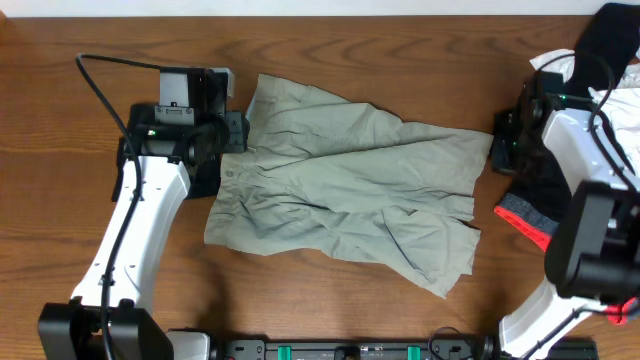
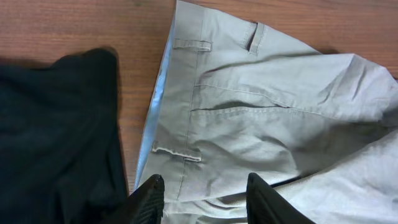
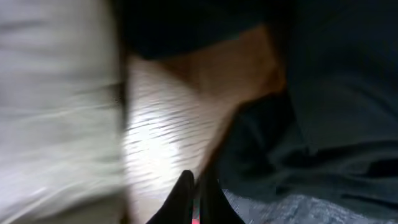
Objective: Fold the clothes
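Creased khaki-green cotton shorts (image 1: 340, 190) spread flat mid-frame on wood-grain worktop (image 1: 400, 60), belt-looped waistband at left. Over waistband, left fingers (image 2: 149, 198) parted. At leg hem, frame right, right fingers (image 3: 183, 194) pressed together; view blurred. Black garment (image 1: 545, 195), coral-pink garment (image 1: 522, 222) heaped beyond.

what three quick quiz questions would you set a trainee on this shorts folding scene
1. True or false: the left claw is clamped shut on the shorts.
2. Which part of the shorts lies nearest the left claw? A) waistband B) leg hems C) neither, it is far from the shorts
3. Fill in: the right claw is ___ (open or shut).
Key: 1 false, its fingers stand apart over the fabric; 2 A; 3 shut.
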